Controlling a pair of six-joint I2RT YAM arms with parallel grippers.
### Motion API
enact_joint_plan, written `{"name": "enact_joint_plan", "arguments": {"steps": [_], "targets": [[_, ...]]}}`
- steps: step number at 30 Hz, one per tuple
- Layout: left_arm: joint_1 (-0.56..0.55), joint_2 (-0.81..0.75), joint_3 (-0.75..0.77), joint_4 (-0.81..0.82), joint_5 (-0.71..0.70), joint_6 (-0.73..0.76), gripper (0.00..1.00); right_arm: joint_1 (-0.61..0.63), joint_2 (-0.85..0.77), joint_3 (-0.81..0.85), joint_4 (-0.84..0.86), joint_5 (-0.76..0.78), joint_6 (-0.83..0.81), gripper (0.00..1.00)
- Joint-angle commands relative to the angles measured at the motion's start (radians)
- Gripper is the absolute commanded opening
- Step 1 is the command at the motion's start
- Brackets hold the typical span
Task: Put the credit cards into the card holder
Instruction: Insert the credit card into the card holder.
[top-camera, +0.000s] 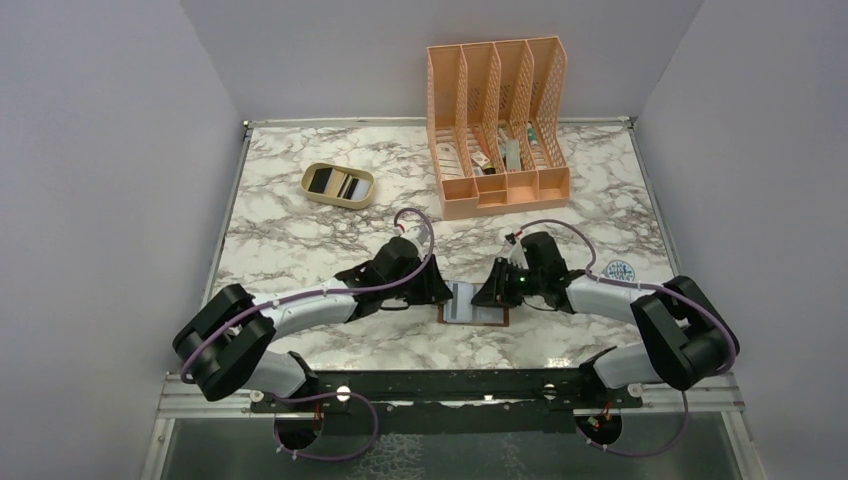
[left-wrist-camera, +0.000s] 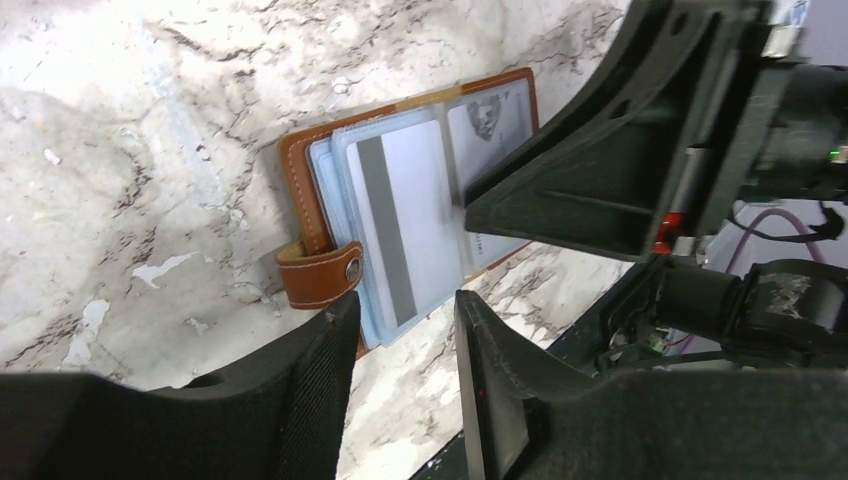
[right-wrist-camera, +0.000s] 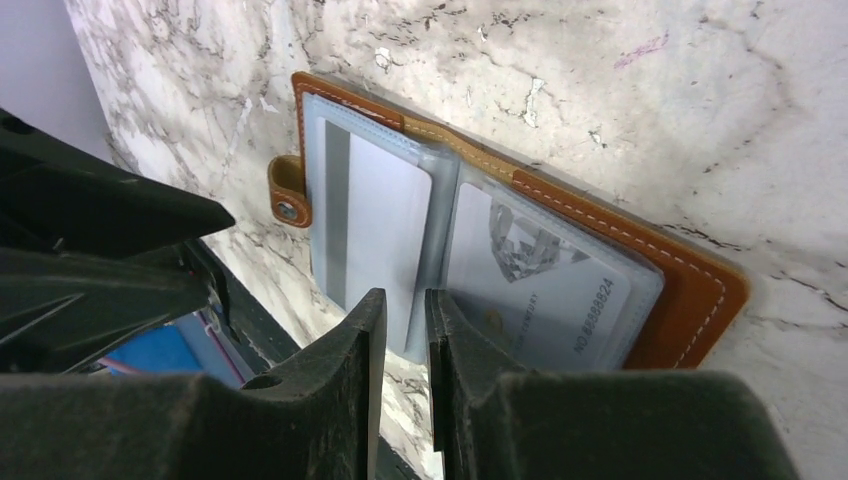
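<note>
- The card holder (top-camera: 474, 315) lies open and flat at 6 o'clock on the marble table (top-camera: 300, 250), close to the near edge, with one arm on either side.
- A striped card (left-wrist-camera: 400, 230) sits in the clear pocket of the page beside the snap tab. A printed card (right-wrist-camera: 545, 290) fills the facing page.
- More credit cards (top-camera: 340, 184) lie in the oval tray (top-camera: 306, 183) at 10 o'clock, well apart from the holder. The peach file organiser (top-camera: 500, 190) stands at 1 o'clock.
- The left gripper (left-wrist-camera: 404, 310) hovers at the holder's 9 o'clock side. Its jaws are parted with a clear gap and nothing is pinched between them.
- The right gripper (right-wrist-camera: 402, 298) comes in from 3 o'clock, its jaws drawn to a thin slit over the fold between the two pages. Whether they nip the pocket's edge or merely press there, I cannot tell.
- Step in hand, as I judge it: finishing the seating of the striped card, with the left claw letting go and the right steadying the holder.
- The next move likely calls for checking that the card is fully home. One arm would then go to the tray at 10 o'clock for another card, lifted by its edge. The other would keep the holder pinned open so a free pocket can take it.
</note>
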Motion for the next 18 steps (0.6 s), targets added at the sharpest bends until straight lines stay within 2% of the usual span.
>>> {"name": "enact_joint_plan", "arguments": {"steps": [1,5,11,18], "targets": [[-0.002,0.021,0.000,0.122,0.019,-0.021,0.44,0.013,0.048,0.009,0.068,-0.029,0.010,0.21],[0.001,0.074,0.002,0.168,0.031,-0.025,0.44,0.022,0.096,0.001,0.088,-0.021,0.016,0.20],[0.010,0.117,0.025,0.180,0.026,-0.007,0.45,0.026,0.110,-0.014,0.077,0.023,0.012,0.12],[0.015,0.147,0.027,0.192,0.020,-0.002,0.45,0.028,0.123,-0.027,0.095,0.013,0.019,0.11]]}}
